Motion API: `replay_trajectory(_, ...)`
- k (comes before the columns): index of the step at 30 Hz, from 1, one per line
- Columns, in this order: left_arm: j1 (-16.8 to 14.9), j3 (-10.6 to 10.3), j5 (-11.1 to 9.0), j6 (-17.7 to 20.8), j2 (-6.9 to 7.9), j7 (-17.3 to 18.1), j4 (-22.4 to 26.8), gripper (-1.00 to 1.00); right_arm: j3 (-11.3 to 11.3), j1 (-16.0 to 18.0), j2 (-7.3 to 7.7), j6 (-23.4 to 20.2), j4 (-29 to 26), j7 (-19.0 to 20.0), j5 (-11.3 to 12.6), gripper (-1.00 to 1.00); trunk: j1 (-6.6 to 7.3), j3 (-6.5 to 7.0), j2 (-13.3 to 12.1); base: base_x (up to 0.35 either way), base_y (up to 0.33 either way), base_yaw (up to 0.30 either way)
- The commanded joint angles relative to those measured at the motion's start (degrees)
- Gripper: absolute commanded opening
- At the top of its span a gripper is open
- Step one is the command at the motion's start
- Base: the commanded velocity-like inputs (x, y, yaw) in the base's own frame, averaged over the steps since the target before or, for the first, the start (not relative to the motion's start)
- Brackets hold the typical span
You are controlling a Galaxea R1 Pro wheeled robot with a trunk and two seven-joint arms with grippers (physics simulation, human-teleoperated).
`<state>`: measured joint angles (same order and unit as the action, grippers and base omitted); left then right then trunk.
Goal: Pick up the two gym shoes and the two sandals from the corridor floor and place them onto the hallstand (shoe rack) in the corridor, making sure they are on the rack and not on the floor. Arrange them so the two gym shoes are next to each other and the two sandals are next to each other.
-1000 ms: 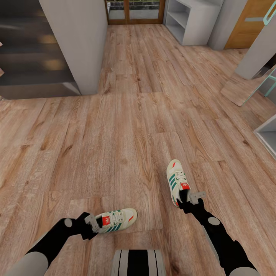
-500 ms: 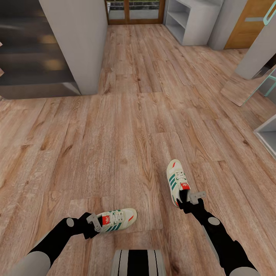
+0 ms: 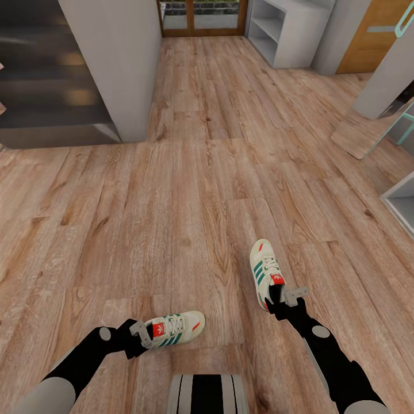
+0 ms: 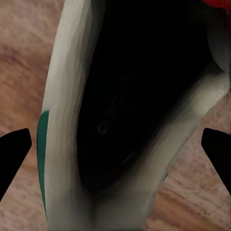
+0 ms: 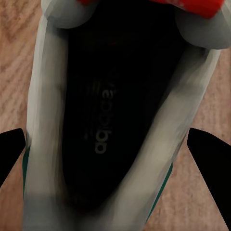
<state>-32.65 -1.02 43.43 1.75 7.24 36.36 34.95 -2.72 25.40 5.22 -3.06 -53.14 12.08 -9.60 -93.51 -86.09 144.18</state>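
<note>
Two cream-white gym shoes with green stripes lie on the corridor floor [image 3: 190, 172] just in front of me. My left gripper [image 3: 144, 333] is at the heel of the left gym shoe [image 3: 175, 329], whose toe points right. In the left wrist view its fingers [image 4: 14, 154] stand wide apart on either side of that shoe [image 4: 67, 120], with floor showing between, so it is open. My right gripper [image 3: 284, 299] is at the heel of the right gym shoe [image 3: 264, 270] and also open, straddling its heel [image 5: 43, 120]. The sandals are out of view.
A pale grey-white unit with open shelves [image 3: 282, 29], fitting the hallstand, stands at the far end beside a glazed door [image 3: 201, 17]. A grey wall block [image 3: 115, 63] with dark open shelves is on the left. Another white shelf [image 3: 402, 201] sits at the right edge.
My left forearm has dropped a little and its gripper has edged closer to the left shoe's heel. The right arm, the right shoe and the camera have stayed still, but the left shoe has shifted slightly.
</note>
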Motion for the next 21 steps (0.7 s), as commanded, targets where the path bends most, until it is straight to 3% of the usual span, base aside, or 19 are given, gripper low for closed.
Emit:
replay_trajectory(1, 0.05, -0.1, 0.25, 0.05, 0.03, 0.19, 0.12, -1.0, -0.18, 0.0, -0.03, -0.26, -0.12, 0.4, -0.51, -1.0, 0.01, -0.04, 0.01, 0.0, 0.0, 0.0)
replay_trajectory(21, 0.29, 0.74, -0.66, -0.24, 0.6, 0.55, 0.05, -1.0, -0.18, 0.0, -0.03, -0.24, -0.12, 0.4, -0.51, -1.0, 0.01, -0.04, 0.01, 0.0, 0.0, 0.0)
